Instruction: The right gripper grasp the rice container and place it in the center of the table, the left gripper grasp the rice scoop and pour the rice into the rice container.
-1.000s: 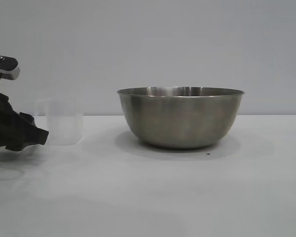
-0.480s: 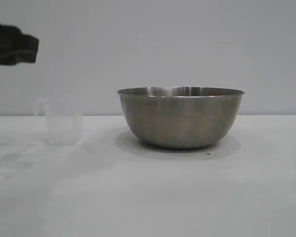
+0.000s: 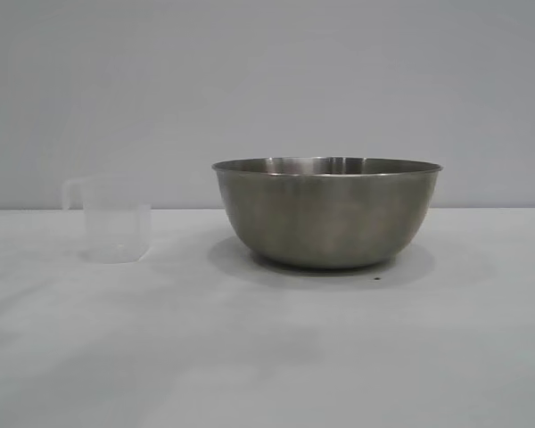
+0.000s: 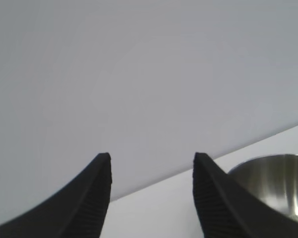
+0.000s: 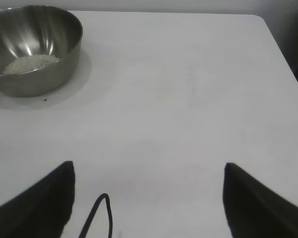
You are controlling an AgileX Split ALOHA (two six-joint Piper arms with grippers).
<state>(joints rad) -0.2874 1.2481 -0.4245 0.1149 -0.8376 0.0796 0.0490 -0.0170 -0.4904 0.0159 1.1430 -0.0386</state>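
The steel rice container (image 3: 327, 214) stands on the white table (image 3: 267, 348) near its middle. It also shows in the right wrist view (image 5: 35, 47) with a heap of rice (image 5: 31, 63) inside, and at the edge of the left wrist view (image 4: 273, 181). The translucent rice scoop (image 3: 114, 219) stands upright to the left of the bowl, and looks empty. Neither arm shows in the exterior view. My left gripper (image 4: 151, 158) is open, empty and raised, facing the back wall. My right gripper (image 5: 149, 168) is open, empty and far from the bowl.
A dark speck (image 3: 377, 278) lies on the table by the bowl's base. A thin black cable loop (image 5: 102, 213) hangs in the right wrist view. The table's far corner (image 5: 260, 20) and right edge show there.
The left arm rose from beside the scoop and went up and out of the exterior view. The scoop stays standing on the table. The bowl has not moved.
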